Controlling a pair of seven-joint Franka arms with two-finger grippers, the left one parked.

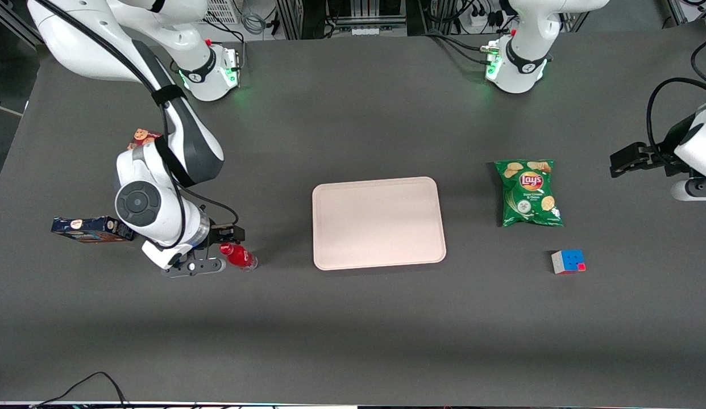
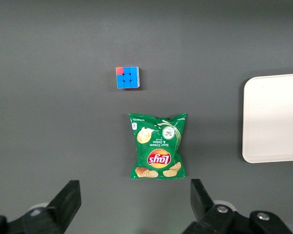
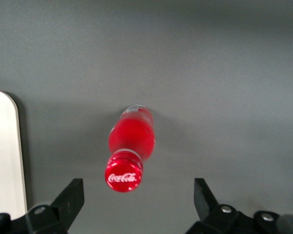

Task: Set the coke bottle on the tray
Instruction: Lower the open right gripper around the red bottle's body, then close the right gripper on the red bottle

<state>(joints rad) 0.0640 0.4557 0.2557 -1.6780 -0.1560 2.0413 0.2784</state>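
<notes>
The small coke bottle [image 1: 237, 256] — red cap, red body, clear base — stands upright on the dark grey table [image 1: 353, 329], toward the working arm's end. It is on the table, not on the large flat pale pinkish-beige rectangular tray [image 1: 379, 222], which lies near it, about mid-table, with bare surface between the two.

The right arm's two-finger hand [image 1: 223, 247] hangs above the bottle's cap. Its fingers are spread wide; from the wrist camera the black fingertips [image 3: 71, 197] stand well apart on either side of the red cap, touching neither cap nor body, and the bottle [image 3: 130, 148] sits below them. The rounded corner of the tray [image 3: 5, 161] shows at the edge of that view.

A dark blue flat carton [image 1: 91, 229] lies at the working arm's end, beside the arm's wrist. Toward the parked arm's end lie a green crinkled chip bag [image 1: 529, 193] and, nearer the front camera than the bag, a small multicoloured puzzle cube [image 1: 568, 262] — blue face up.
</notes>
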